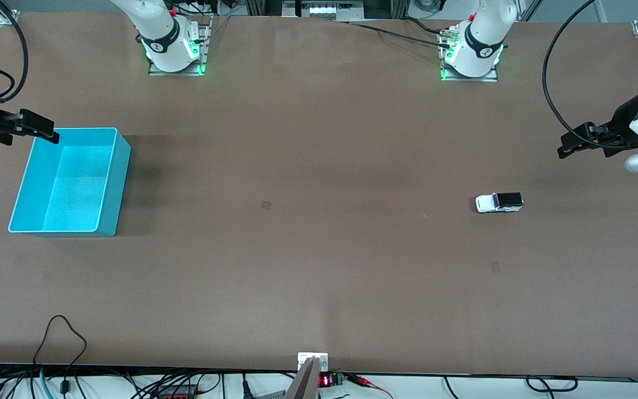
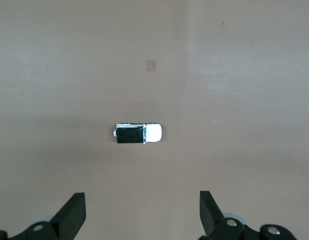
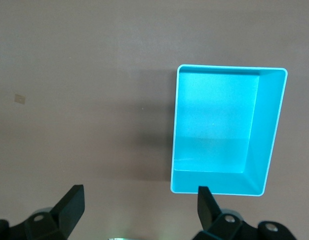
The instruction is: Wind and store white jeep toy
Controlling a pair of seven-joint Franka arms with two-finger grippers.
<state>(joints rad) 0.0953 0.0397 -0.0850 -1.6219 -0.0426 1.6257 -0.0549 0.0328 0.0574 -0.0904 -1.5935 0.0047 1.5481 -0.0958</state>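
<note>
A small white jeep toy [image 1: 498, 203] with a black rectangular roof and dark wheels sits upright on its wheels on the brown worktop [image 1: 319, 249], toward the left arm's end, lying lengthwise along the worktop with its white bonnet pointing toward the right arm's end. Taking that jeep as the landmark, the open turquoise plastic bin [image 1: 114, 183], rectangular and far larger than the toy, stands well apart from it toward the right arm's end of the worktop, and nothing lies inside it. The left hand [image 1: 568, 145] hangs in the air over the worktop near the jeep, closer to the left arm's end, its two black fingers [image 2: 72, 215] spread wide apart and holding nothing; in the left wrist view the toy [image 2: 138, 133] lies on the bare surface between and ahead of those fingers, not touching them. The right hand [image 1: 47, 132] hovers well away from the jeep, over the bin's rim [image 3: 229, 68], its fingers [image 3: 69, 207] likewise wide apart with nothing between them.
</note>
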